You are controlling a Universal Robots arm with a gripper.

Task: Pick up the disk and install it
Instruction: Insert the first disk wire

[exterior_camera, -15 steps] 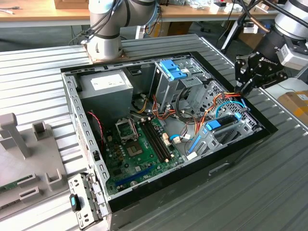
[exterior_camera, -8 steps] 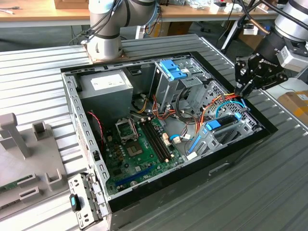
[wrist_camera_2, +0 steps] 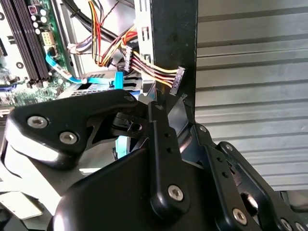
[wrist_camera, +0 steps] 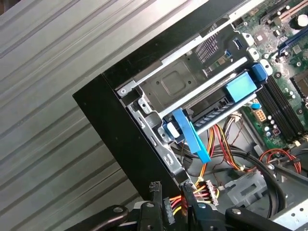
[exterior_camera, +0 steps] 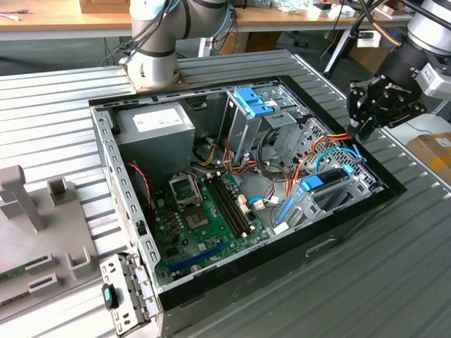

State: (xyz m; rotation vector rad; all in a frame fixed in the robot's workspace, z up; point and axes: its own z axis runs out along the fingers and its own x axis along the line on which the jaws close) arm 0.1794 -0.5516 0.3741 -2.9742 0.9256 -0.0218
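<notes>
One black end effector [wrist_camera: 171, 191] hangs over a corner of the open computer case [exterior_camera: 394, 184]. Its two fingertips [wrist_camera: 155, 188] are a little apart, with nothing clamped between them. Just under it, a bundle of red, yellow and black wires [wrist_camera_2: 144, 65] ends in a dark connector [wrist_camera_2: 177, 79] lying against the case's black rim.

The disk [wrist_camera: 214, 113] sits near the fingertips, inside the case, seated in the grey metal drive cage [wrist_camera: 173, 84] at that corner. A blue carrier rail and a blue tab show along its side, and the end effector does not touch it.

Beyond the disk, farther from the end effector, lies the green motherboard [exterior_camera: 176, 232]. A tall cage topped with a blue latch [exterior_camera: 252, 104] stands between the end effector and the grey power-supply box [exterior_camera: 155, 130], which is at the end of the case farthest from it.

The case rests on a ribbed metal tabletop [exterior_camera: 394, 267]. The arm's base [exterior_camera: 153, 70] stands on the same tabletop, well apart from the end effector.
</notes>
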